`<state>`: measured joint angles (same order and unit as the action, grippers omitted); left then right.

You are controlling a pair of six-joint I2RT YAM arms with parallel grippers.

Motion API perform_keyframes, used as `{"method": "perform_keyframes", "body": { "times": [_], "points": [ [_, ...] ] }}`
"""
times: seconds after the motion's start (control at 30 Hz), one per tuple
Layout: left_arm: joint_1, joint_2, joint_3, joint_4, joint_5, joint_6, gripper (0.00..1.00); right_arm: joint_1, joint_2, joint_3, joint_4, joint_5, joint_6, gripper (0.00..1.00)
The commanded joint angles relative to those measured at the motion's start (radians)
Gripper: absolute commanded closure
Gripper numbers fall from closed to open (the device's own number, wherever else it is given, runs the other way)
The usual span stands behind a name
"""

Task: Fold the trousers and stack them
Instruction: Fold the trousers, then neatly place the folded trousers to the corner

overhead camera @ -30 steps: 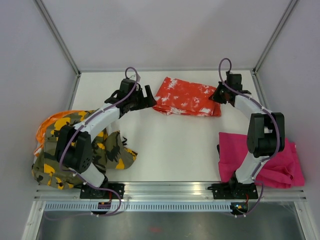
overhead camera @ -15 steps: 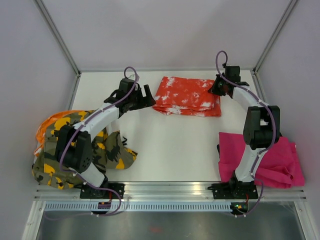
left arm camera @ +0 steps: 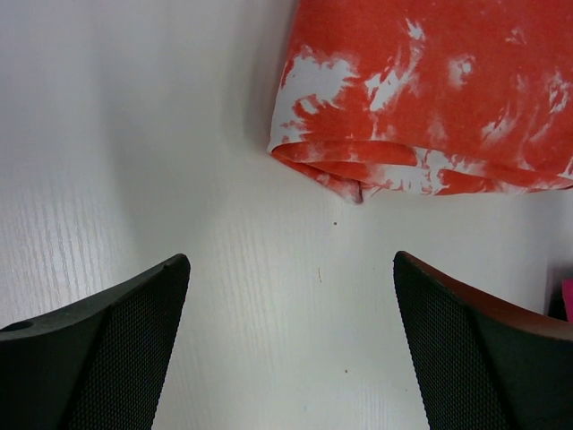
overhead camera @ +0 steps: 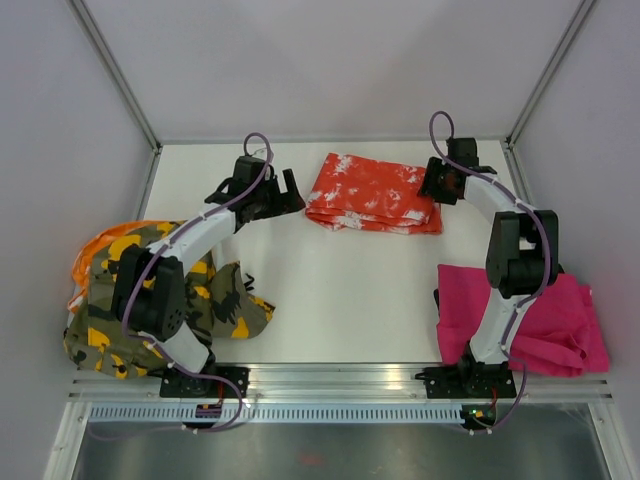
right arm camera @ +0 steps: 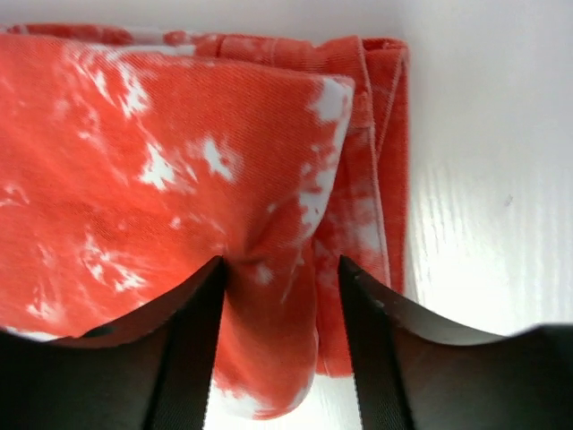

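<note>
Between right fingers (right arm camera: 183,358), wrist view only: trousers (right arm camera: 134,179) fold.

Bright orange-red trousers (overhead camera: 372,194) with white blotchy splatter, camouflage trousers (overhead camera: 95,330) in olive, yellow and black, plain magenta-pink trousers (overhead camera: 570,330), white table (overhead camera: 340,290), black mesh-textured left fingers (left arm camera: 98,358), white-and-black arms (overhead camera: 200,235)

no text, no labels legible, seemingly

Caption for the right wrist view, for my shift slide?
Right tool straddling a raised fold of the folded orange-red splatter-print trousers on the white table.
</note>
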<state>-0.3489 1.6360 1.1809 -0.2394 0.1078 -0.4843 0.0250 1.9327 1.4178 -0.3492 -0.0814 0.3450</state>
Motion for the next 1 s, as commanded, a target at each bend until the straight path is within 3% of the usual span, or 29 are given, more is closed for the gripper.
{"method": "perform_keyframes", "body": {
  "times": [0.0,0.13,0.17,0.2,0.3,0.33,0.37,0.57,0.8,0.97],
  "points": [
    [0.002,0.048,0.071,0.003,0.027,0.079,0.01,0.004,-0.024,0.123,-0.126,0.097,-0.046,0.38],
    [0.001,0.122,0.180,0.011,0.036,0.105,0.05,0.027,-0.098,0.200,-0.172,0.121,-0.066,0.36],
    [0.001,0.133,0.225,0.020,0.044,0.102,0.11,0.036,-0.112,0.205,-0.171,0.097,-0.070,0.42],
    [-0.001,0.145,0.241,0.064,0.067,0.081,0.15,0.049,-0.126,0.207,-0.162,0.085,-0.070,0.61],
    [0.001,0.189,0.260,0.243,0.146,-0.009,0.58,0.061,-0.141,0.131,-0.056,-0.009,-0.042,1.00],
    [-0.002,0.224,0.267,0.302,0.164,-0.039,0.88,0.061,-0.138,0.107,-0.003,-0.009,-0.029,1.00],
    [-0.002,0.248,0.269,0.348,0.173,-0.068,0.98,0.061,-0.133,0.087,0.018,0.002,-0.018,1.00],
    [-0.042,0.444,0.290,0.603,0.184,-0.227,0.98,0.061,0.001,0.033,0.047,0.075,-0.011,1.00],
    [-0.099,0.587,0.273,0.508,0.014,-0.310,0.98,0.059,0.130,0.030,0.064,0.086,-0.014,1.00],
    [-0.108,0.591,0.247,0.483,0.007,-0.294,0.98,0.059,0.123,0.038,0.052,0.092,-0.032,1.00]
  ]
}}
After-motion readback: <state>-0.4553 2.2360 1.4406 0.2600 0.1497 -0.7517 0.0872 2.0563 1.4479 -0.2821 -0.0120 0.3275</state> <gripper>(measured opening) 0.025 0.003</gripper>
